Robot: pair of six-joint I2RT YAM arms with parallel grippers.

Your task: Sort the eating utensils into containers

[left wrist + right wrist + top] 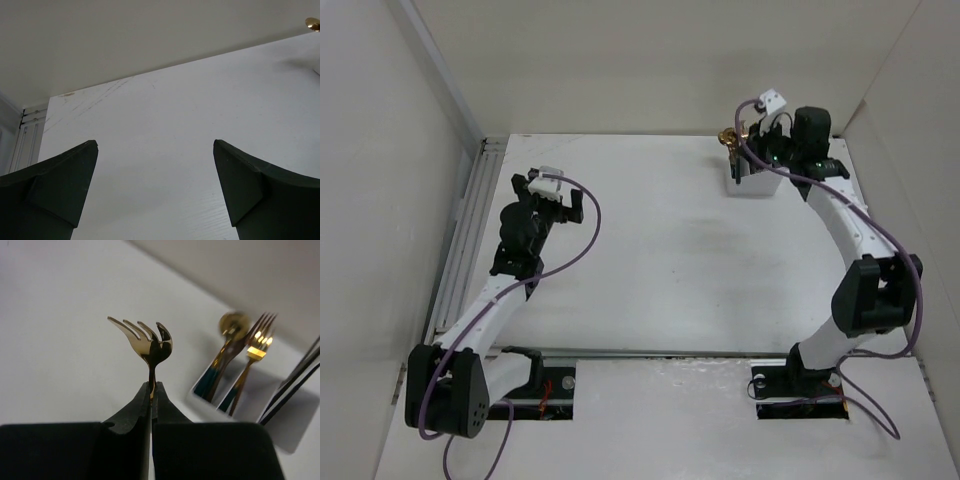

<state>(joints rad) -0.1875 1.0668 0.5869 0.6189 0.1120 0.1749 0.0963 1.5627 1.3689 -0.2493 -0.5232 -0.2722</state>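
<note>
My right gripper (151, 390) is shut on the thin neck of a gold fork (149, 342), whose tines point up and curl left. It hangs just left of the white divided container (210, 407). One compartment holds a gold spoon (232, 322) with a dark green handle, and gold forks (257, 347) stand beside it. Dark and silver chopsticks (295, 380) lean in the right compartment. From above, the container (757, 184) sits at the back right under the right gripper (745, 152), with gold utensil heads (730, 135) sticking out. My left gripper (155, 145) is open over bare table.
White walls close in the table at the back and on both sides. A metal rail (470, 220) runs along the left edge. The left gripper (550, 192) hovers at the left side, far from the container. A gold utensil tip (313, 23) shows at the left wrist view's top right.
</note>
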